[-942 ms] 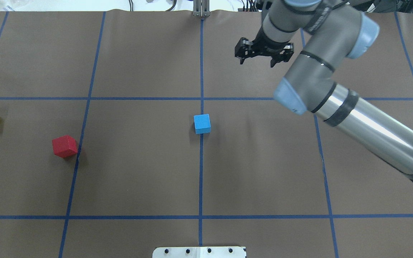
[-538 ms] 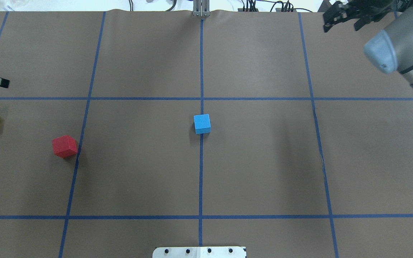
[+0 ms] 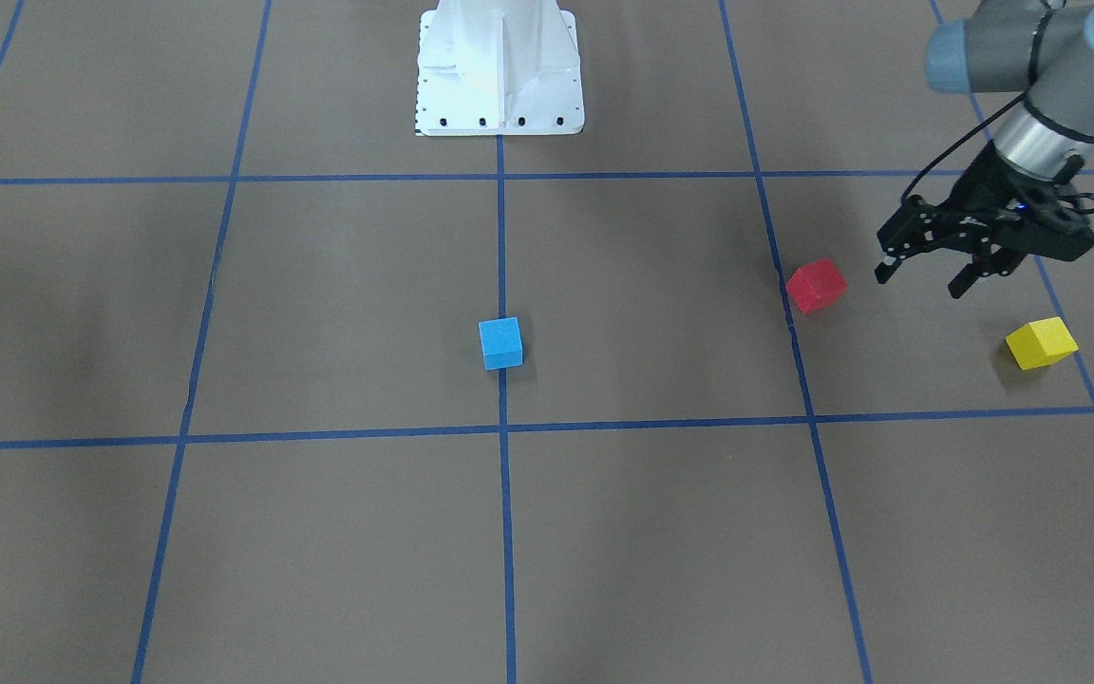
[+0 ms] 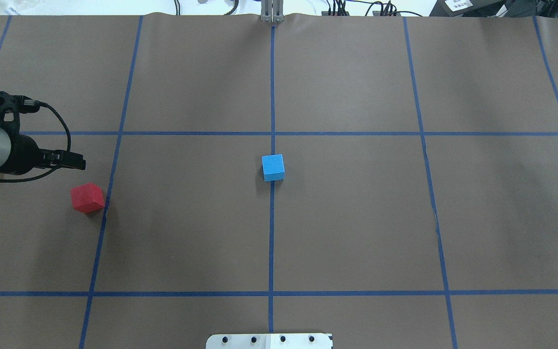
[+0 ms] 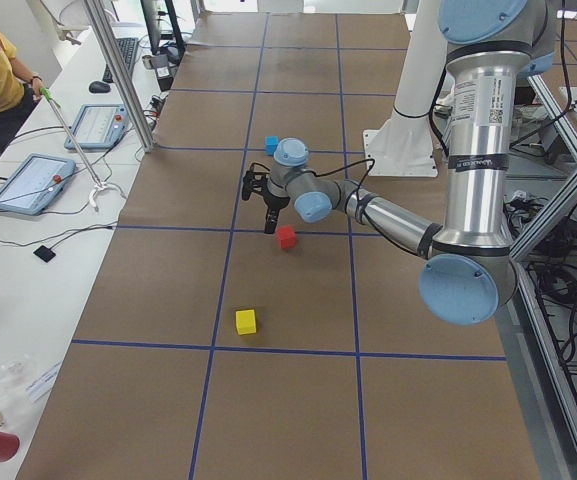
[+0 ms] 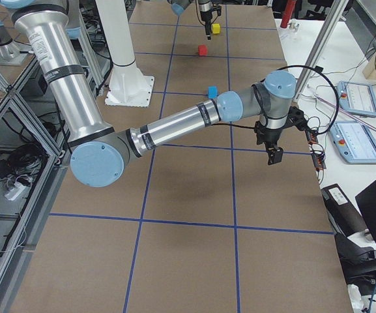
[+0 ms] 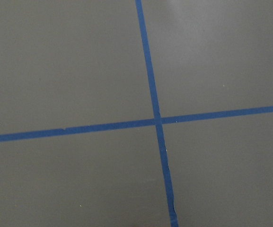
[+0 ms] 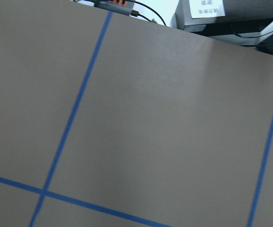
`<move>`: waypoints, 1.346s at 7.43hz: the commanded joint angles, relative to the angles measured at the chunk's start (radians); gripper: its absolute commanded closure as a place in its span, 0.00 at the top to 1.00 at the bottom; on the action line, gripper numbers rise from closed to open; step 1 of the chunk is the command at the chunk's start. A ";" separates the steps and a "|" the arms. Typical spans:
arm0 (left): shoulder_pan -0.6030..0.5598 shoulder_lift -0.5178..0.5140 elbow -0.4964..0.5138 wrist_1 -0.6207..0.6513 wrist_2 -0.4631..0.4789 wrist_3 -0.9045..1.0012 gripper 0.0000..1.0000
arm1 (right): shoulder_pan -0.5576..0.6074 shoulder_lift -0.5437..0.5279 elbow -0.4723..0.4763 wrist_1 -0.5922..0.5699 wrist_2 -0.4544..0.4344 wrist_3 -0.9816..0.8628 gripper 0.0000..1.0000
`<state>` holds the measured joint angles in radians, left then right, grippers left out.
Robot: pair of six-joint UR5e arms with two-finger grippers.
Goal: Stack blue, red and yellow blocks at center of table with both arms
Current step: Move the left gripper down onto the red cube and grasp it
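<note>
The blue block [image 4: 272,167] sits at the table's centre on the middle tape line, also in the front view [image 3: 500,343]. The red block [image 4: 87,198] [image 3: 816,286] lies to the robot's left. The yellow block [image 3: 1041,343] lies further left; in the overhead view my left arm hides nearly all of it. My left gripper [image 3: 922,277] [image 4: 78,164] is open and empty, hovering between the red and yellow blocks, above the table. My right gripper [image 6: 274,153] shows only in the exterior right view, over the table's far right side; it is open.
The white robot base plate [image 3: 499,66] stands at the table's robot-side edge. Blue tape lines grid the brown table [image 4: 356,218]. Tablets [image 5: 30,180] and an operator are beside the table on the side opposite the robot base.
My right arm has swung away to the right, out of the overhead view. My left arm has come in from the left, over the yellow block, toward the red block. The blocks have not moved.
</note>
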<state>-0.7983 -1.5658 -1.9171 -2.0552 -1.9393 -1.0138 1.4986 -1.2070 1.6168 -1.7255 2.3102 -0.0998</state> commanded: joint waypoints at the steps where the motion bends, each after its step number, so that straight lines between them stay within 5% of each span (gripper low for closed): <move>1: 0.080 0.000 0.001 0.052 0.074 -0.087 1.00 | 0.020 -0.022 0.005 -0.006 0.002 -0.038 1.00; 9: 0.191 -0.014 0.069 0.050 0.138 -0.147 0.99 | 0.020 -0.029 0.006 -0.003 -0.011 -0.037 1.00; 10: 0.195 -0.013 0.069 0.050 0.151 -0.146 0.88 | 0.020 -0.029 0.006 -0.003 -0.012 -0.037 1.00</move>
<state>-0.6131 -1.5787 -1.8535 -2.0042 -1.8020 -1.1584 1.5186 -1.2364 1.6228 -1.7290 2.2988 -0.1366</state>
